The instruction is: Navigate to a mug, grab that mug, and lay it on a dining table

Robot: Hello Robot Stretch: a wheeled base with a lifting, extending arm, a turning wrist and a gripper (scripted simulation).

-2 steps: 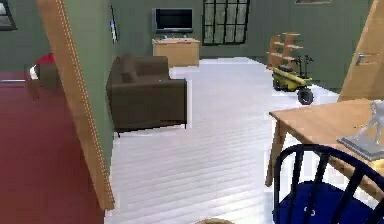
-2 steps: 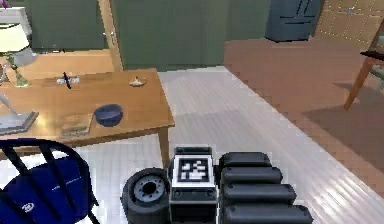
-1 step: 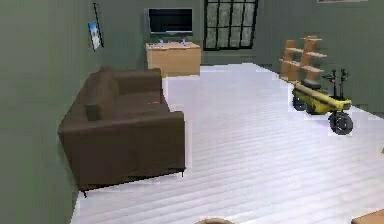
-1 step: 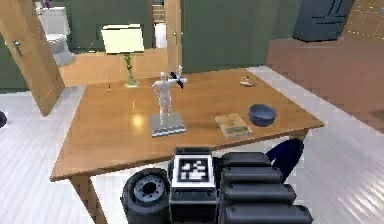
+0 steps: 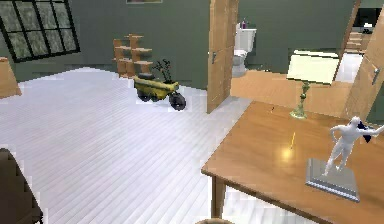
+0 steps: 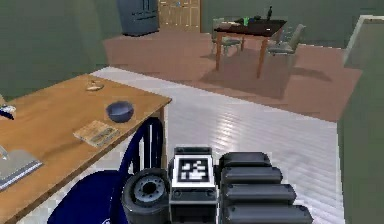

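Mug is not clearly seen; the glossy dark blue rounded shape with a looped edge is a chair back, beside the gripper and against a smooth wooden tabletop; we cannot tell whether the gripper holds the mug; a round blue bowl rests there; the dark-wood dining table stands well apart.

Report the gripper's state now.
Gripper: cannot be told whether it holds anything; its far end can't be made out against the blue chair.
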